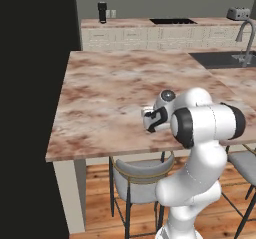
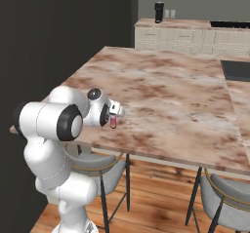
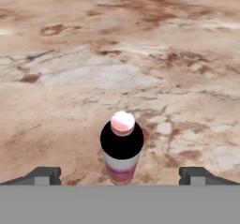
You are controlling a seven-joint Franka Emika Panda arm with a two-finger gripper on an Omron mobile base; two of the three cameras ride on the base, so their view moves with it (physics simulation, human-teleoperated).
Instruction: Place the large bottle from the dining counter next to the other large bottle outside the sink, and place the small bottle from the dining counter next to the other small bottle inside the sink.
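Step in hand: approach to grasp the small bottle (image 3: 122, 150), judged from the claw (image 3: 120, 175) poised just above it.
Claw: jaws stand wide apart, holding nothing; the two fingertips (image 3: 43, 175) flank the bottle with clear space on either side.
Task's thing: the small bottle stands upright on the table (image 1: 125, 88), near its front edge, just beyond the stools (image 1: 141, 179).
Right base view: the same bottle (image 2: 114, 121) shows as a pinkish body directly under the claw (image 2: 116, 111).
Good execution: the bottle already sits midway between the jaws, so a straight descent should suffice; close on the body below the dark shoulder, not on the rounded cap, which would probably slip.
Risk: the bottle is narrow and tall, so an off-centre finger could tip it toward the table edge.
Container: bottle, capped in pale pink, dark shoulder, white and magenta banded body; contents cannot be told.
Sink (image 1: 225, 59): dark basin at the far right, faucet (image 1: 244, 40) beside it; its interior is not discernible.
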